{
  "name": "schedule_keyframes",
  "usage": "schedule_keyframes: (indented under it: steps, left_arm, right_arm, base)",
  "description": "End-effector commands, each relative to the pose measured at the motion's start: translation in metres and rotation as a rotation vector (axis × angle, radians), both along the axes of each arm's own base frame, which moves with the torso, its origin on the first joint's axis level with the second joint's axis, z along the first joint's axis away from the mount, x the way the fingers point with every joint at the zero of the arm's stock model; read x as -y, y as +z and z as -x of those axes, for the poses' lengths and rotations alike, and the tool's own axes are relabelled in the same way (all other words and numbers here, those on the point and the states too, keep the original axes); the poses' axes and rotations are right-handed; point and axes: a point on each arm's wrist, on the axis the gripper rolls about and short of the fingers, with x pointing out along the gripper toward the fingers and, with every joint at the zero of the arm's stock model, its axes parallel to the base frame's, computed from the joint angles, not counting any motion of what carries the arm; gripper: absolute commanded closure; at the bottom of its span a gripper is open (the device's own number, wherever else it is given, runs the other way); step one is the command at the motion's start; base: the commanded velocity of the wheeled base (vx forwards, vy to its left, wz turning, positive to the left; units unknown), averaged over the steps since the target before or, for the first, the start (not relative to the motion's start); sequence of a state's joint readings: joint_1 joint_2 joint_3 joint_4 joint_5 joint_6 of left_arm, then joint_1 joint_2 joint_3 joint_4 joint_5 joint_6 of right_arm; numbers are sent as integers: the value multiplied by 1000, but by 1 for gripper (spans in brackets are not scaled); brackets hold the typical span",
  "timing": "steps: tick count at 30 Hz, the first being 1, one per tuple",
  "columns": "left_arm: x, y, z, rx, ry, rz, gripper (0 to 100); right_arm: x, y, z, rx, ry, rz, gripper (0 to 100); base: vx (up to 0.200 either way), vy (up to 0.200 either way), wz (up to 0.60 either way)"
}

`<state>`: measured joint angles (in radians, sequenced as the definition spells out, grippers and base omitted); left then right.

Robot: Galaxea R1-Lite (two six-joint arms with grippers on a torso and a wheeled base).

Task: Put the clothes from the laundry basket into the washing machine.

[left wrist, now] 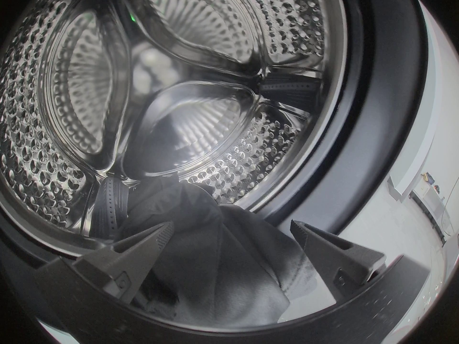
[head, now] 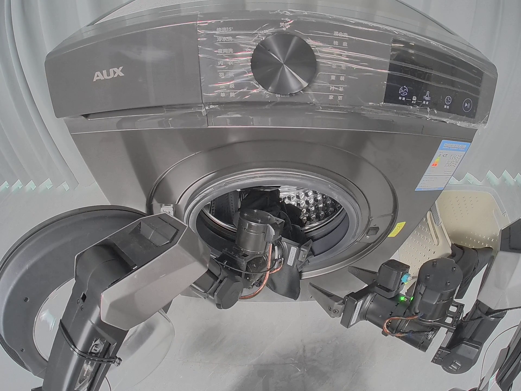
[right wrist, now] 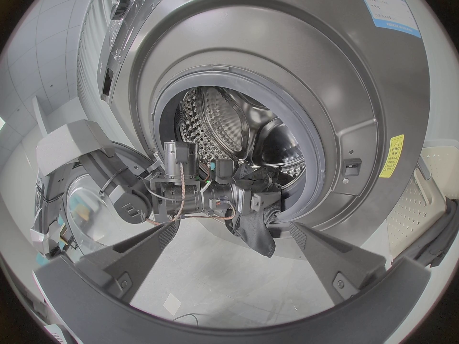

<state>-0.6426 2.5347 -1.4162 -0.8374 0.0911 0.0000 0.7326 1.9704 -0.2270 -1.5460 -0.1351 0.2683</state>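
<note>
Currently left gripper (left wrist: 232,224) sits at the washing machine (head: 163,153) opening, fingers spread wide. A dark garment (left wrist: 215,263) lies between them, half in the drum (left wrist: 191,120), half hanging over the door lip. Right gripper (head: 330,277) is wide open and empty, low out front. Laundry basket (head: 472,213) stands right of the machine.

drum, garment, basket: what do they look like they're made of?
Drum: likely stainless steel with a polished finish; it shows mirror glare and an embossed, perforated surface.
Garment: dark matte fabric, weave not discernible; it falls in soft folds and hangs limp over the opening's rim.
Basket: probably matte cream plastic; the walls look moulded, with rows of small holes.
</note>
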Motion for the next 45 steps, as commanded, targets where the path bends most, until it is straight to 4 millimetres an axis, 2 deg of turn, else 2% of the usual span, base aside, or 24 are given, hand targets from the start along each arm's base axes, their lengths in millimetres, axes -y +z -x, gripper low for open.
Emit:
schedule_keyframes:
  steps: [1,9,10,16,22,24,25,29,36,37,40,45]
  left_arm:
    - [0,-4,5,-20,-9,-22,0]
    - [-8,-27,-7,-28,12,-62,0]
    - [-8,-30,-8,-29,11,-64,100]
    - [-5,-29,-9,-18,8,-52,100]
    - [0,3,-36,105,72,59,100]
    - [1,5,-37,108,73,63,100]
    - [2,20,-46,163,110,109,100]
    - [6,31,-55,217,133,148,100]
    - [8,29,-58,236,139,163,100]
    - [9,29,-58,237,138,165,0]
    - [9,29,-56,226,136,170,0]
    - [9,21,-32,136,97,116,0]
  right_arm:
    - [0,0,0,1,2,-1,0]
    - [-1,1,1,4,5,-4,0]
    - [-1,1,1,5,5,-5,0]
    - [-1,1,1,4,5,-4,0]
    - [-1,1,1,3,7,-3,0]
    - [-2,1,1,3,8,-3,0]
    - [-2,0,1,2,8,-2,0]
    - [-3,1,2,3,12,-3,0]
    - [-2,0,2,1,10,-1,0]
    - [-2,0,2,1,10,-1,0]
    - [-2,1,2,2,8,-2,0]
    - [-1,1,2,3,8,-3,0]
  base:
    - [0,0,0]
    - [0,0,0]
    - [0,0,0]
    - [0,0,0]
    - [0,0,0]
    - [0,0,0]
    - [0,0,0]
    - [0,0,0]
    - [0,0,0]
    - [0,0,0]
    - [0,0,0]
    - [0,0,0]
